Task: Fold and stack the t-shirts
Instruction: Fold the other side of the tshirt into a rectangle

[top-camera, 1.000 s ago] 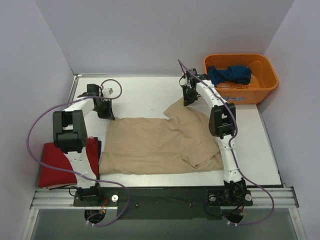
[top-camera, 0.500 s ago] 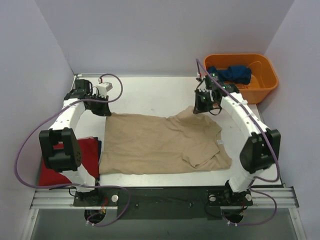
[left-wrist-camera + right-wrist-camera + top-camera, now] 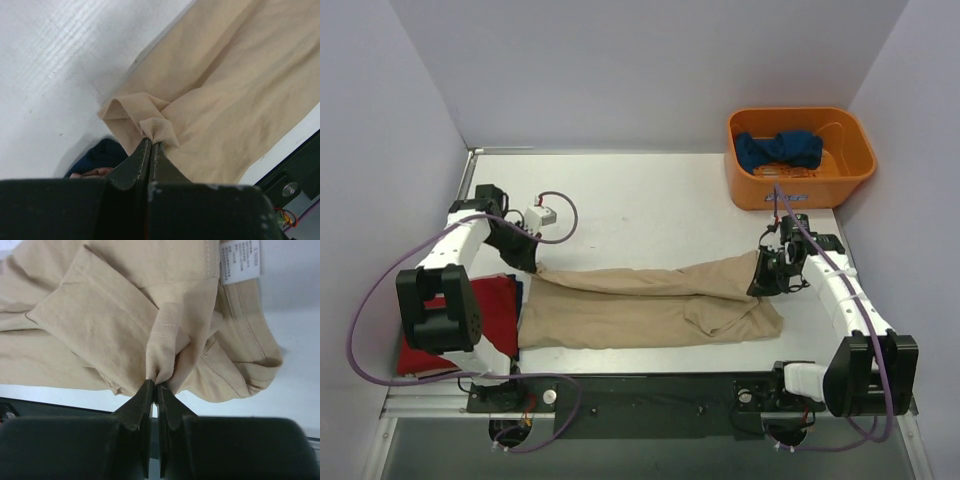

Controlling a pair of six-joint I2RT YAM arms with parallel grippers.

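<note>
The tan t-shirt (image 3: 650, 305) lies across the table's near half, its far edge folded over toward the front. My left gripper (image 3: 527, 262) is shut on the shirt's far left corner (image 3: 157, 131). My right gripper (image 3: 767, 277) is shut on a pinch of the shirt's right side (image 3: 162, 365), near the collar and its white label (image 3: 239, 261). A red t-shirt (image 3: 448, 322) lies folded at the table's left front, with a dark blue one (image 3: 102, 154) showing beside it. Another dark blue t-shirt (image 3: 780, 149) lies crumpled in the orange bin (image 3: 857, 168).
The orange bin stands at the far right corner. White table (image 3: 630, 205) stretches behind the tan shirt. A purple cable (image 3: 560, 215) loops off the left arm. The black front rail (image 3: 650, 395) runs along the near edge.
Both grippers have pulled the tan shirt's far edge toward the front, folding it over itself. The right gripper moved from near the bin to the shirt's right side; the left came nearer too.
</note>
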